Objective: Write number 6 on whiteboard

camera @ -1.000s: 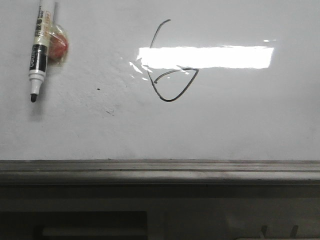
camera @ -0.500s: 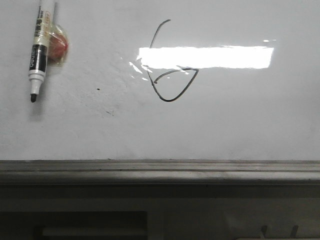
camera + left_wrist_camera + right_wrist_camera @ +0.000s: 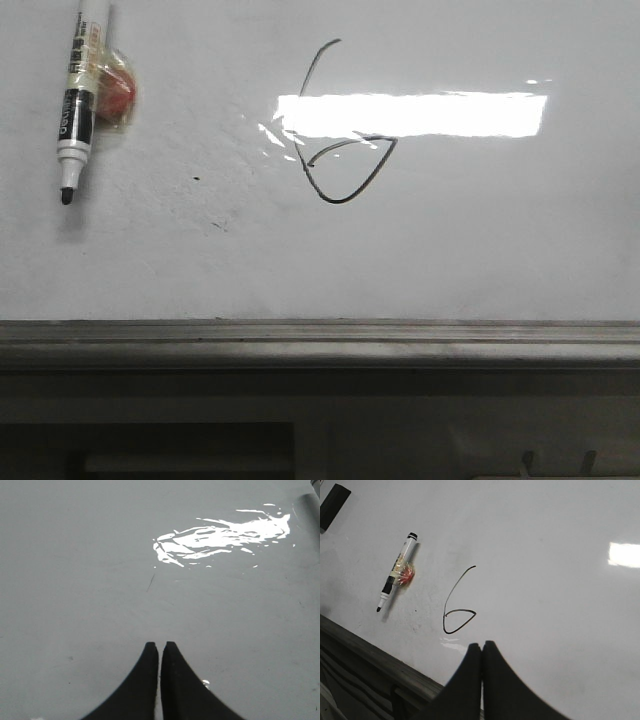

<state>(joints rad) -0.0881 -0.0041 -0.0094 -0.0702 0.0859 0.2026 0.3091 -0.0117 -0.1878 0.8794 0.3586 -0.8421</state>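
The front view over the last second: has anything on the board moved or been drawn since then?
Nothing visibly changed. The number 6 has the same shape on the whiteboard, and the marker lies in the same spot at the board's left, uncapped, tip toward the ledge. No arm enters the front view in any picture.

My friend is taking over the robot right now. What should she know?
Left gripper: shut, holding nothing, over bare board.
Right gripper: shut, holding nothing, close to the number 6.
The whiteboard already has the 6 drawn in black.
The marker lies on the board left of the 6, cap off, with something red taped to it.
Done: the 6 looks finished.
Left: probably nothing, maybe cap the marker.
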